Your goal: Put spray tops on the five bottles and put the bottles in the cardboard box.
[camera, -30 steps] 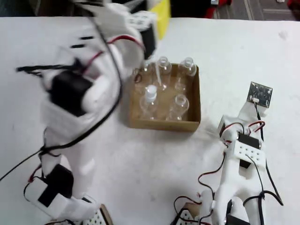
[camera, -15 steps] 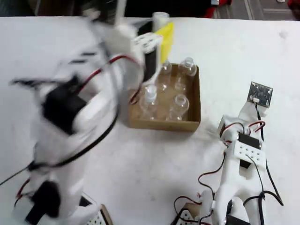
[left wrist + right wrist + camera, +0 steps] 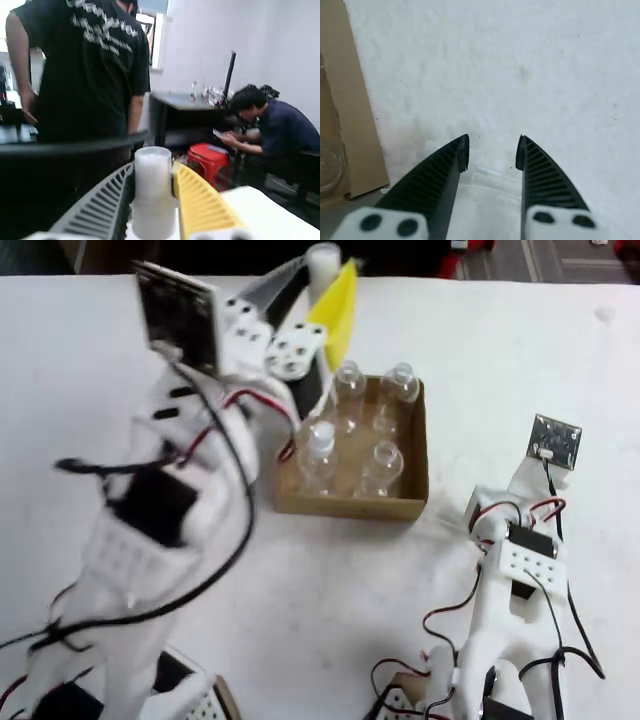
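The cardboard box [image 3: 405, 506] sits mid-table with several clear bottles standing in it. One bottle [image 3: 320, 452] at the near left wears a white spray top; the bottles [image 3: 383, 466] beside and behind it have bare necks. My left gripper [image 3: 318, 285] is raised above the box's far left corner, shut on a white spray top [image 3: 323, 260]. In the left wrist view that spray top [image 3: 152, 195] stands between the grey and yellow fingers [image 3: 202, 200] of the left gripper [image 3: 152, 167]. My right gripper [image 3: 491, 150] is open over bare table, beside the box's corner [image 3: 352, 130].
The right arm [image 3: 515, 565] lies low at the near right of the white table [image 3: 520, 350], close to the box. The left arm's body [image 3: 150, 530] fills the near left. People stand and sit in the room beyond the table.
The left arm has swung up and away from the box toward the table's far edge, carrying the spray top. The right arm has not moved.
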`<act>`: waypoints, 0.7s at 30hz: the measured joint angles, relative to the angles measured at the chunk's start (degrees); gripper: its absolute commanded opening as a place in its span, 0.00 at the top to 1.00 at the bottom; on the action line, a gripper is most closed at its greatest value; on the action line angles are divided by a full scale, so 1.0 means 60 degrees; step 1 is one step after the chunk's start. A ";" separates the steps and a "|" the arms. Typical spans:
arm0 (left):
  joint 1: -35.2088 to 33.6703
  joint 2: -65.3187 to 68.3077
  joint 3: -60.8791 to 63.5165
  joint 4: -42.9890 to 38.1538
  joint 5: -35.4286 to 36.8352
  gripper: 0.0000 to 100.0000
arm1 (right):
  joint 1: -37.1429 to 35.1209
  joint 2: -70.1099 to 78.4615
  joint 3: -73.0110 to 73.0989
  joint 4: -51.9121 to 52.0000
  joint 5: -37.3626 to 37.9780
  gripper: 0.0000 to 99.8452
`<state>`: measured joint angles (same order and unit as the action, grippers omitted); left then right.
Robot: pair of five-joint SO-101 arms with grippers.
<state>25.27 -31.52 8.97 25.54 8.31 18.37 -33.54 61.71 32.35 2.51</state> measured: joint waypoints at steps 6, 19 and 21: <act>-0.0029 0.1832 0.0513 -0.3341 -0.0967 0.98 | 0.0000 0.0000 0.0000 0.0000 0.0000 0.86; 0.0000 0.4674 0.0586 -0.5260 -0.1495 0.98 | 0.0000 0.0000 0.0000 -0.0190 0.0000 0.86; -0.0015 0.4923 0.0586 -0.5289 -0.1553 0.98 | 0.0000 0.0000 0.0000 -0.0190 0.0000 0.86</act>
<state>25.19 -1.98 12.48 -6.20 -1.01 18.37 -33.54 61.71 31.21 2.51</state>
